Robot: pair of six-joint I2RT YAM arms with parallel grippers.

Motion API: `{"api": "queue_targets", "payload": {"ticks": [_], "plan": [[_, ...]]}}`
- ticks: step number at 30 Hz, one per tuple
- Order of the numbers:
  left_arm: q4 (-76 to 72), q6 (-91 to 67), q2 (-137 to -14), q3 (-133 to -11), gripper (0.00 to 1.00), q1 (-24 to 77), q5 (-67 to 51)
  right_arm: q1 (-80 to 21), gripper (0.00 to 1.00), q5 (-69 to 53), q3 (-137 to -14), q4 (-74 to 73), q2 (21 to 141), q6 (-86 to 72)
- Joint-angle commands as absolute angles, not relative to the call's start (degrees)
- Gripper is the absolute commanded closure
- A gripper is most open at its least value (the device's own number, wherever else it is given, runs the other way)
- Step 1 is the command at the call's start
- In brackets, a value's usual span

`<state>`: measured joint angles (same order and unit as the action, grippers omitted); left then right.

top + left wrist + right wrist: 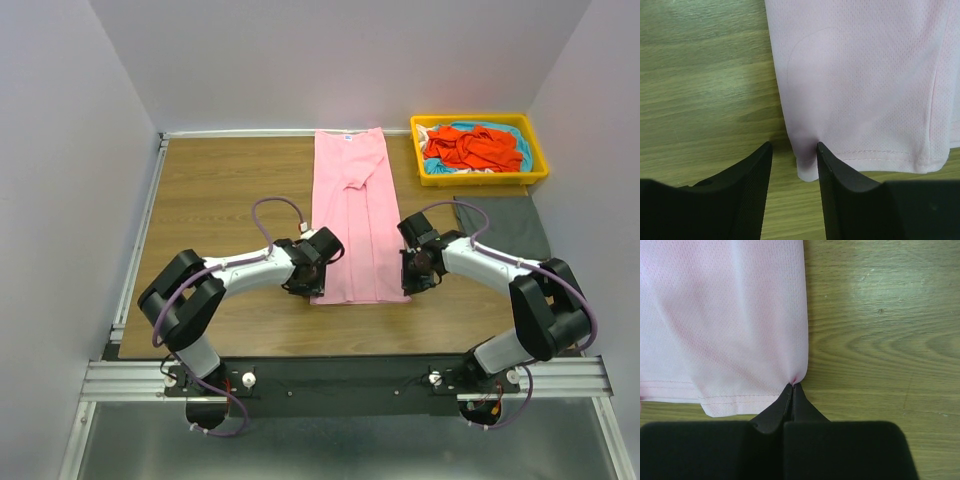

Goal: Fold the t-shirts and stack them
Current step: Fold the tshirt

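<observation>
From above: light pink t-shirt [350,215] folded into a long narrow strip, flat on the wooden bench [220,190], collar end far, hem end near. Left arm [245,268] reaching in to the hem's near left corner, right arm [480,262] to its near right corner. At the far right, yellow tray [482,180] holding the orange-red t-shirt [472,148], bunched on top of the turquoise t-shirt [522,148]. Just this side of the tray, dark grey t-shirt [505,225] folded into a small rectangle on the bench, apart from the pink strip.

Through the left wrist camera: left fingers [747,190] standing apart, tips down by the bench on either side of the hem corner. Corner of the pink cloth poking into the gap, its edge against the right-hand finger, nothing pinched. Stitched hem line running off to the right.

Through the right wrist camera: right fingers [777,412] pressed together, clamped on a small pinch of the pink cloth at its side edge, just above the hem stitching. Fabric puckered to a point at the tips, otherwise lying flat on the wood.
</observation>
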<state>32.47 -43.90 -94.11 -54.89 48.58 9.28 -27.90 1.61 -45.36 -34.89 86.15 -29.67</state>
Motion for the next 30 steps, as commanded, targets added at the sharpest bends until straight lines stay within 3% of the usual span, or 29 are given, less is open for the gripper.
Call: {"api": "queue_targets", "payload": {"ticks": [1,5,6,18,30], "plan": [[35.24,-45.17,-95.71,-55.02,0.55,49.74,11.95,-28.04,0.99,2.11,-41.04,-35.25,89.56,-28.74],[36.38,-45.44,-96.41,-55.37,0.59,50.89,11.87,-28.04,0.99,2.02,-41.13,-35.24,89.21,-28.92],[36.65,-45.53,-96.33,-55.11,0.65,51.06,11.78,-28.04,0.99,1.93,-41.13,-35.24,89.03,-28.92],[37.26,-47.02,-94.48,-53.0,1.0,53.08,10.72,-28.04,0.99,-6.06,-39.64,-36.12,86.4,-30.67],[44.91,-53.61,-81.48,-48.08,1.0,61.43,4.75,-34.36,0.99,-10.98,-36.66,-48.5,76.3,-35.42]]}}
